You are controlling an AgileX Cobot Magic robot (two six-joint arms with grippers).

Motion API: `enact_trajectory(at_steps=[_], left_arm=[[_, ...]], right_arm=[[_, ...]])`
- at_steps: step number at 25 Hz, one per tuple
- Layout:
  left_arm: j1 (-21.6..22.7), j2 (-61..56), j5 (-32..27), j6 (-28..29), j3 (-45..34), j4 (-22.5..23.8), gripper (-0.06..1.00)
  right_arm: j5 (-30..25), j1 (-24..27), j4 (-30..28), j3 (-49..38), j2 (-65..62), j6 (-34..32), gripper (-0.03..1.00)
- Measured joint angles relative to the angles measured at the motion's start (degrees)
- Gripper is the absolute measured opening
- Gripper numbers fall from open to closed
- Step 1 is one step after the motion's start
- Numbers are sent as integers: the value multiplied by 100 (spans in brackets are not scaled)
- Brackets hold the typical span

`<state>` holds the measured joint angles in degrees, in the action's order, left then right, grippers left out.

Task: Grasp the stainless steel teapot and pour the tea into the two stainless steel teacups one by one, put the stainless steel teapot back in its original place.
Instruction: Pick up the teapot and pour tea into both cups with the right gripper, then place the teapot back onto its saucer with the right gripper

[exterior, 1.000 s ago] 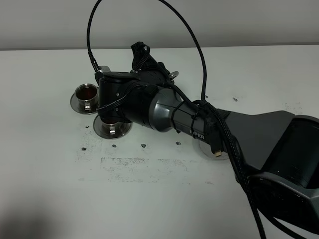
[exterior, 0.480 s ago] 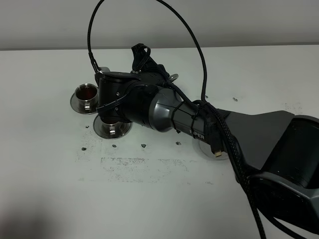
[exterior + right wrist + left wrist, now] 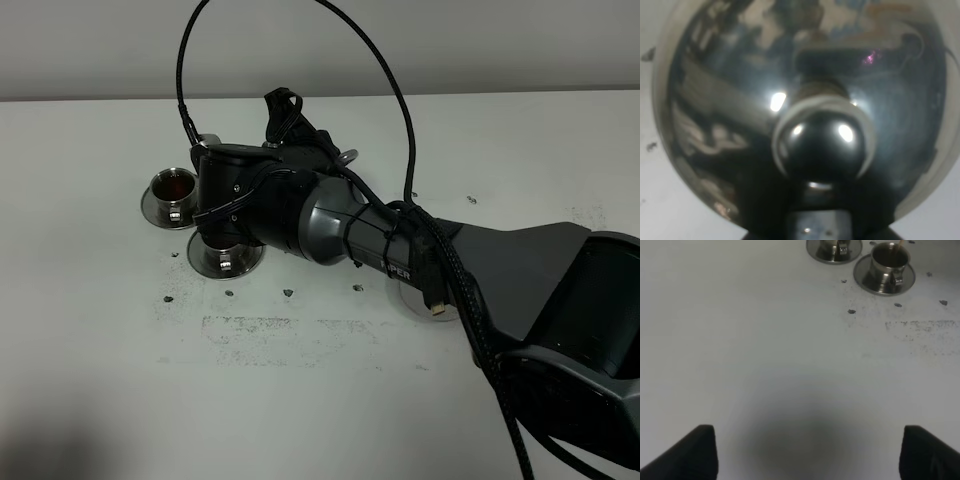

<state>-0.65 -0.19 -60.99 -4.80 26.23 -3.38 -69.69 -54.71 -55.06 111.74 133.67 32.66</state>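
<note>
- I read the first pour as done: the far teacup [image 3: 175, 187] on its saucer [image 3: 150, 207] holds dark tea.
- The second teacup [image 3: 888, 265], just beside it and nearer the arm, shows dark liquid and a thin stream at its rim in the left wrist view, so I judge this pour to be underway.
- Left to do, as I judge it: finish pouring and return the pot.
- The stainless steel teapot [image 3: 800, 90] hangs above the second teacup, mostly hidden under the right arm [image 3: 330, 220].
- The right gripper is pressed shut; its fingers are out of view, so I presume it grips the pot's handle.
- The left gripper [image 3: 807, 452] stands spread wide and empty, well apart from the second teacup.
</note>
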Motion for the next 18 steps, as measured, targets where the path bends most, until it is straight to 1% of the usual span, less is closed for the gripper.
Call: enact_trajectory(at_steps=[4, 10, 15, 18], left_arm=[[0, 0, 0, 0, 0, 0, 72], [0, 0, 0, 0, 0, 0, 72], [0, 0, 0, 0, 0, 0, 72], [0, 0, 0, 0, 0, 0, 72]], right_arm=[[30, 0, 303, 0, 0, -13, 17], [115, 0, 442, 0, 0, -161, 17], [142, 0, 1058, 172, -144, -203, 17], [135, 0, 1256, 338, -365, -405, 17]])
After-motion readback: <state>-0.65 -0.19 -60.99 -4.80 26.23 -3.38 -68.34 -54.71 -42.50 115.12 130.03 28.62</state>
